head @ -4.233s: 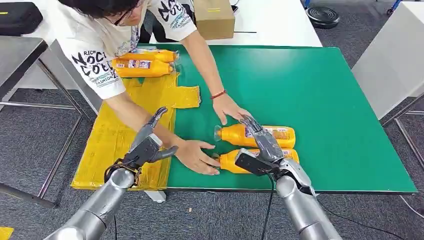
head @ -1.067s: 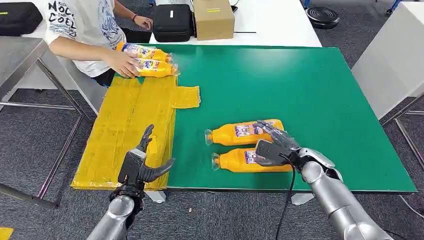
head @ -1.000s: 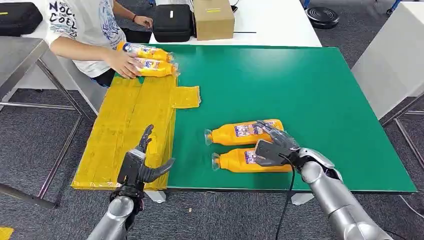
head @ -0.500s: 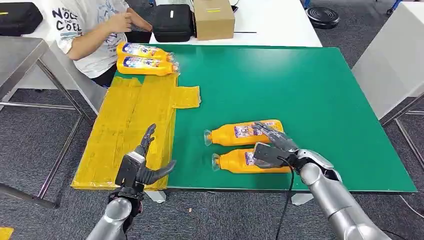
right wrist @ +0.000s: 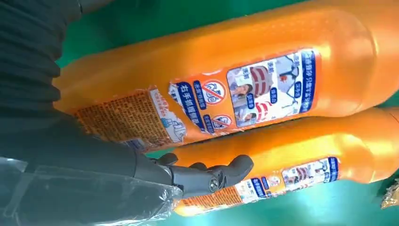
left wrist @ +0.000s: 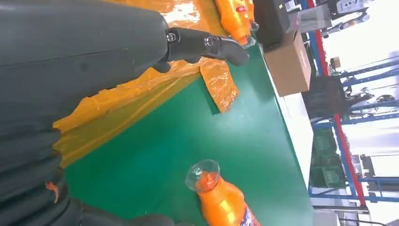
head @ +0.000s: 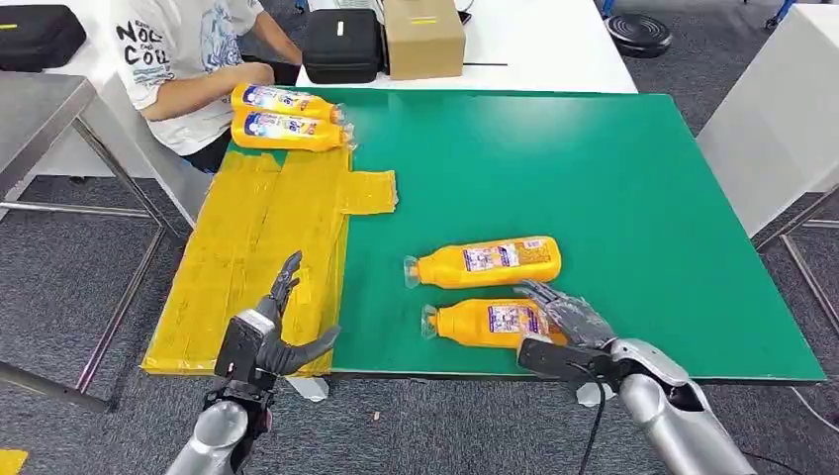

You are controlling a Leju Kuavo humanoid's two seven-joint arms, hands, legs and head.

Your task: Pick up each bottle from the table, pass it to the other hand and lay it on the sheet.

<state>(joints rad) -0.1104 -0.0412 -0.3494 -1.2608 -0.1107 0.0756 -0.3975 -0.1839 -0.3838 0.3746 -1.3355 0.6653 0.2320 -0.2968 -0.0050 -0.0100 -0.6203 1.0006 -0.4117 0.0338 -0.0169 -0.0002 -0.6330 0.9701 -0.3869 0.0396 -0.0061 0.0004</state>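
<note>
The right hand [head: 556,327] hovers at the base of the nearer bottle [head: 482,323], fingers spread and gripping nothing; I judge this the pick-up step. Both bottles lie on the green tabletop [head: 594,178], the farther bottle [head: 485,261] just beside. Next, fingers must wrap the nearer bottle's body, then pass it to the left hand [head: 262,336], waiting spread over the yellow sheet [head: 247,247].

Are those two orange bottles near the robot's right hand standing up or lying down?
Lying down. Both the nearer bottle and the farther bottle rest on their sides on the green table, caps pointing toward the yellow sheet.
</note>
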